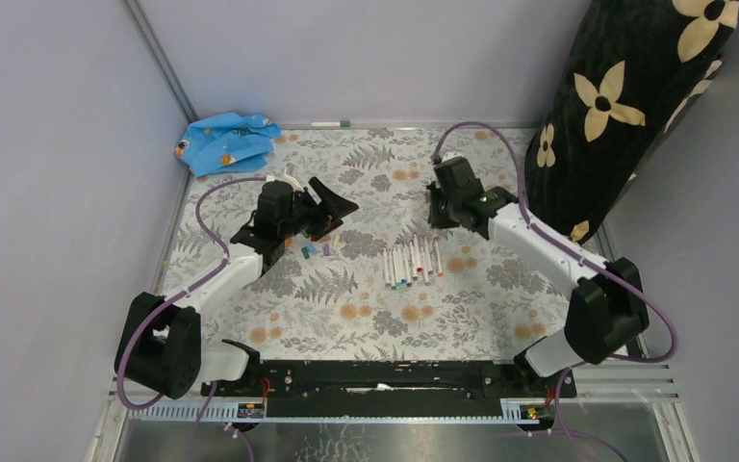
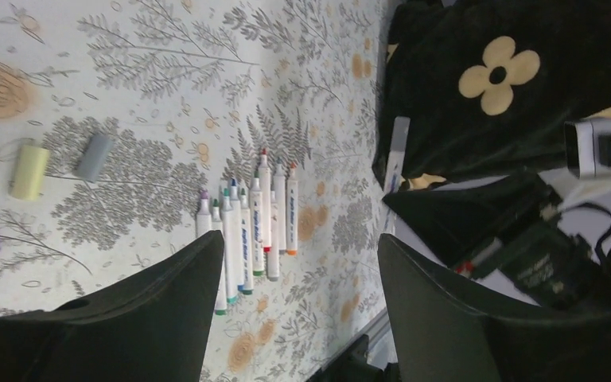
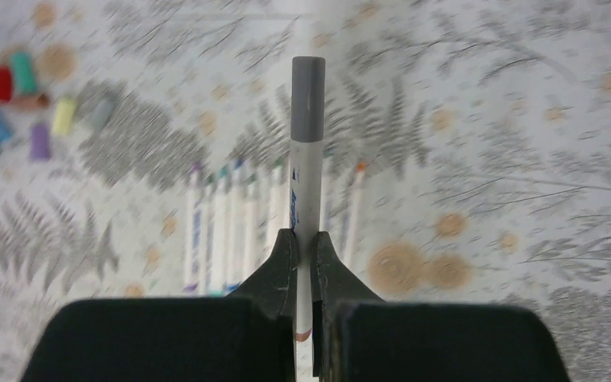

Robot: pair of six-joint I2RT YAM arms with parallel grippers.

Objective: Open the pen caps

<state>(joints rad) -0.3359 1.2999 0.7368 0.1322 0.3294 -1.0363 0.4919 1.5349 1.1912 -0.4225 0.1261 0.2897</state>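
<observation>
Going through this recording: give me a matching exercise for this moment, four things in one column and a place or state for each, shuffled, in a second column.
Things:
1. left gripper
2. right gripper
3. blue cloth
4. loose pen caps

Place or state:
A. clamped on a grey-capped pen
B. bunched in the far left corner of the table
C. open, holding nothing
D. scattered on the table near the left gripper

Pairs: 1-C, 2-A, 3-B, 4-D

Blue print on the pens (image 2: 248, 239) is illegible.
</observation>
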